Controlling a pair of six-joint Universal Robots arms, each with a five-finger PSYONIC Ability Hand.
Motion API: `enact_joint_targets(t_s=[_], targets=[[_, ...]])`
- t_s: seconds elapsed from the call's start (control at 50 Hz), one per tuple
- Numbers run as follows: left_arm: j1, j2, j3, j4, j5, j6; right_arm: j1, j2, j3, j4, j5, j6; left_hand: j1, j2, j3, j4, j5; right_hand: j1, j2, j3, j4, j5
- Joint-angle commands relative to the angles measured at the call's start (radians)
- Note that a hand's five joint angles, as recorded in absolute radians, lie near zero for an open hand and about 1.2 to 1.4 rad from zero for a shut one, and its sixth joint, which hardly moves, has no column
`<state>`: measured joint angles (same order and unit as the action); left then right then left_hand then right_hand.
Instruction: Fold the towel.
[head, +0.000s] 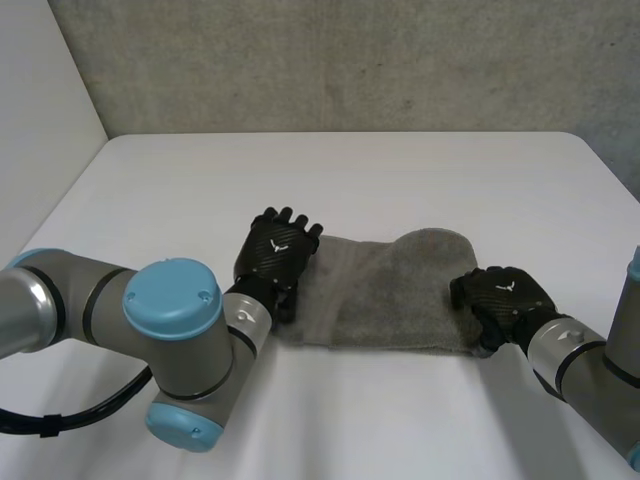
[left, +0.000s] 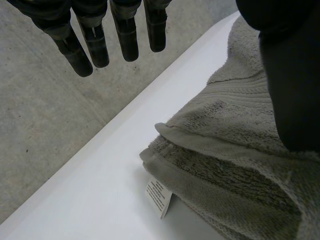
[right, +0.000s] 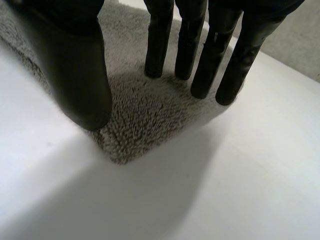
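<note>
The grey towel (head: 390, 295) lies folded mid-table (head: 350, 170), its long axis running 9 to 3 o'clock. The left hand (head: 277, 255) sits over its 9 o'clock end with straight fingers, holding nothing. The right hand (head: 505, 298) has partly curled fingers on the 3 o'clock corner.

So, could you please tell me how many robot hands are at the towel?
2: the left hand over the towel's left end, the right hand at its right end.
</note>
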<state>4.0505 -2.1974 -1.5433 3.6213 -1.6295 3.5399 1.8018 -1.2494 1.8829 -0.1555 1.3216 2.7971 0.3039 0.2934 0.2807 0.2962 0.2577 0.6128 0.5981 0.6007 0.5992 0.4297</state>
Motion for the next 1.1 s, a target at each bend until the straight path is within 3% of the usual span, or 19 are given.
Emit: enact_joint_targets(t_s=[0.02,0.1,0.22,0.36,0.46,0.52,0.56,0.66,0.7,0.72,0.74,0.76,0.8,0.86,0.88,1.1], targets=[[0.005,0.021,0.000,-0.010,-0.001,-0.003,-0.015,0.054,-0.014,-0.027,0.014,-0.017,-0.070,-0.059,-0.047,-0.062,-0.198,0.781,0.795,0.793,0.794,0.789],[-0.001,0.033,-0.001,-0.035,-0.007,-0.004,-0.015,0.033,-0.030,-0.055,0.034,-0.056,-0.070,-0.059,-0.047,-0.062,-0.198,0.783,0.798,0.796,0.797,0.792],[-0.007,0.103,-0.027,-0.113,-0.056,-0.068,0.014,-0.033,-0.099,-0.052,0.083,-0.244,-0.079,-0.068,-0.055,-0.071,-0.207,0.783,0.798,0.796,0.797,0.792],[0.012,0.203,-0.052,-0.124,-0.066,-0.161,0.208,-0.027,-0.248,-0.052,0.087,-0.430,-0.085,-0.074,-0.061,-0.077,-0.213,0.783,0.798,0.796,0.797,0.792],[0.106,0.264,-0.073,-0.122,-0.067,-0.168,0.417,0.121,-0.425,-0.010,0.047,-0.502,-0.085,-0.074,-0.061,-0.077,-0.213,0.783,0.798,0.796,0.797,0.792],[0.128,0.277,-0.080,-0.122,-0.066,-0.171,0.462,0.177,-0.467,0.019,0.018,-0.515,-0.085,-0.074,-0.061,-0.077,-0.213,0.783,0.798,0.796,0.797,0.792],[0.154,0.291,-0.092,-0.122,-0.061,-0.174,0.525,0.284,-0.525,0.103,-0.050,-0.539,-0.082,-0.071,-0.058,-0.074,-0.210,0.783,0.798,0.796,0.797,0.792],[0.162,0.309,-0.109,-0.119,-0.062,-0.177,0.550,0.373,-0.573,0.217,-0.079,-0.587,-0.085,-0.074,-0.061,-0.077,-0.213,0.783,0.798,0.796,0.797,0.792],[0.165,0.314,-0.118,-0.118,-0.059,-0.177,0.547,0.373,-0.584,0.218,-0.073,-0.580,-0.085,-0.074,-0.061,-0.077,-0.213,0.783,0.798,0.796,0.797,0.792],[0.173,0.317,-0.124,-0.112,-0.056,-0.176,0.544,0.372,-0.588,0.206,-0.064,-0.571,-0.085,-0.074,-0.061,-0.077,-0.213,0.526,0.541,0.538,0.539,0.534],[0.182,0.321,-0.129,-0.108,-0.053,-0.176,0.542,0.364,-0.585,0.192,-0.053,-0.553,-0.085,-0.074,-0.061,-0.077,-0.213,0.122,0.137,0.134,0.136,0.131],[0.182,0.321,-0.129,-0.108,-0.053,-0.176,0.542,0.364,-0.585,0.192,-0.053,-0.553,-0.085,-0.074,-0.061,-0.077,-0.213,0.118,0.133,0.130,0.132,0.127],[0.188,0.321,-0.124,-0.099,-0.050,-0.174,0.533,0.306,-0.564,0.163,-0.029,-0.483,-0.085,-0.074,-0.061,-0.077,-0.213,-0.198,-0.183,-0.186,-0.184,-0.189],[0.188,0.318,-0.120,-0.095,-0.049,-0.174,0.533,0.258,-0.541,0.151,-0.018,-0.432,-0.085,-0.074,-0.061,-0.077,-0.213,-0.299,-0.284,-0.287,-0.285,-0.290],[0.186,0.315,-0.115,-0.089,-0.049,-0.176,0.528,0.219,-0.519,0.145,-0.016,-0.382,-0.082,-0.071,-0.058,-0.074,-0.210,-0.438,-0.424,-0.426,-0.425,-0.430],[0.117,0.308,-0.057,-0.081,-0.052,-0.216,0.403,0.036,-0.404,0.159,0.036,-0.053,-0.085,-0.074,-0.061,-0.077,-0.213,-0.438,-0.424,-0.426,-0.425,-0.430]])
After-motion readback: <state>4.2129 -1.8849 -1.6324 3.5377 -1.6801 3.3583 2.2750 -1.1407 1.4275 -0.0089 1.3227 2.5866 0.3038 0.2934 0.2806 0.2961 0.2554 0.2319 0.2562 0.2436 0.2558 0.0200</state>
